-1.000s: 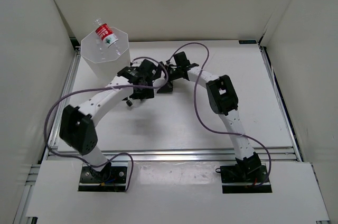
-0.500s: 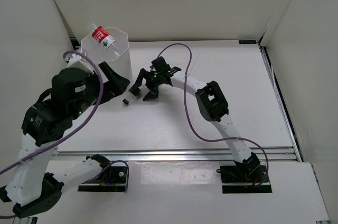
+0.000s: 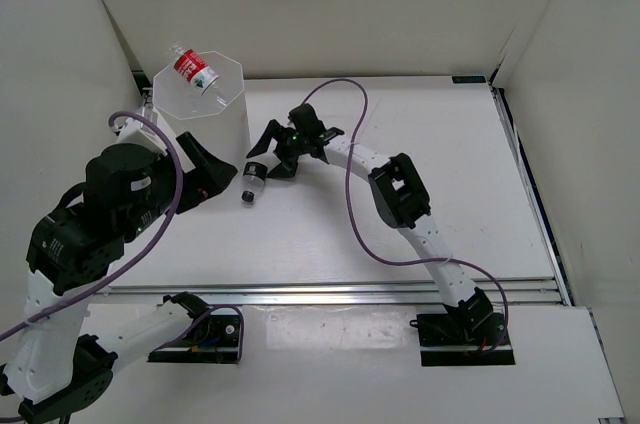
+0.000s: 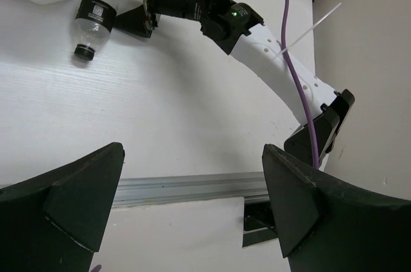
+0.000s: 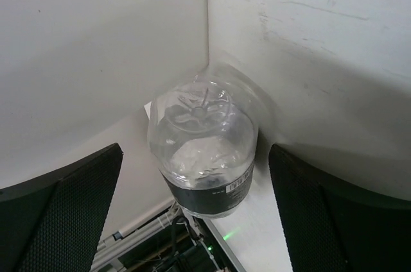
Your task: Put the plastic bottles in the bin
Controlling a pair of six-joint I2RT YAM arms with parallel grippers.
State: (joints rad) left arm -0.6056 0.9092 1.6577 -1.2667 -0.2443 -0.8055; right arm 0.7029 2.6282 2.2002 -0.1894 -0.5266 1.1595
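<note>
1. White table carries everything, with both arms bolted at its near edge.
2. Standing at the table's far left corner is the translucent white bin.
3. Raised near the bin's near side, the left gripper has its fingers spread wide with nothing between them.
4. Reaching left across the table, the right gripper is also spread wide, its fingers gripping nothing.
5. Just off those fingertips the black-labelled bottle lies on the table near the bin, base toward the right gripper, touching neither finger.
6. Tilted across the bin's far rim rests the red-labelled bottle.
</note>
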